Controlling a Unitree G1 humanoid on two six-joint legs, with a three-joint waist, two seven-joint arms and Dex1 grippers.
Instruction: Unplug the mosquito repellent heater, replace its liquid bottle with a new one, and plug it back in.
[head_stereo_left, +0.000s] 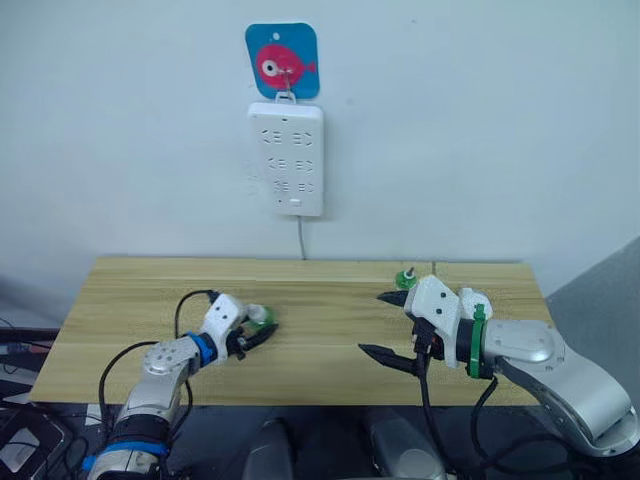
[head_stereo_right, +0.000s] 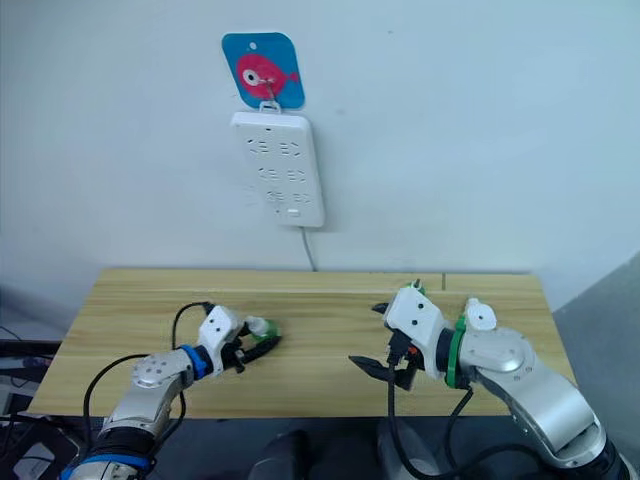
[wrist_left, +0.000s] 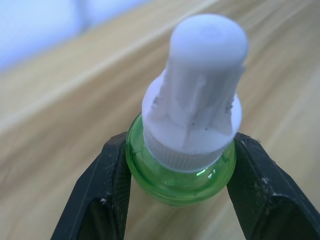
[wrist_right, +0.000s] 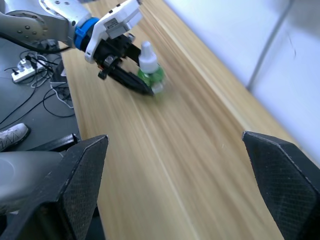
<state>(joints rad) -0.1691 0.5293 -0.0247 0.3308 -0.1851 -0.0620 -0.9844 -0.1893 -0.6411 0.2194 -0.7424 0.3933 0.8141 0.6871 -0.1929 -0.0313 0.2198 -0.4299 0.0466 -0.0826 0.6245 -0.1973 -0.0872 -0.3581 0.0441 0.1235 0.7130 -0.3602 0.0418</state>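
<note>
- Left gripper (wrist_left: 177, 165): both black fingers (wrist_left: 102, 195) pinch a bottle (wrist_left: 190, 135) by its green glass body, one on each side. White ribbed cap on the bottle points up.
- In the head views the left gripper (head_stereo_left: 258, 337) sits low over the table (head_stereo_left: 120, 300), at about 8 o'clock from the table's middle. The bottle (head_stereo_left: 260, 316) shows as a small green and white shape at the fingertips.
- Whether the bottle's base touches the wood: cannot tell.
- Right gripper (head_stereo_left: 385, 325): fingers spread wide, nothing between them. Both finger tips point left, toward the table's middle.
- It hangs over the table at roughly 4 o'clock from the middle, well apart from the left gripper.
- Right wrist view: its two fingers (wrist_right: 85, 175) stand far apart, with bare wood between them, and the left gripper (wrist_right: 131, 80) with the bottle (wrist_right: 149, 70) beyond.
- Second bottle (head_stereo_left: 405, 278): small green item just behind the right gripper, near the table's back edge, about 2 o'clock from the middle. Partly hidden by the gripper housing.
- Heater: cannot pick it out on the table or the wall.
- Power strip (head_stereo_left: 286, 158): white, hung upright on the wall at 12 o'clock above the table, with its cord (head_stereo_left: 301, 238) dropping behind the back edge.
- Hook plate (head_stereo_left: 282, 60): blue with a pink fish, directly above the strip and holding it.
</note>
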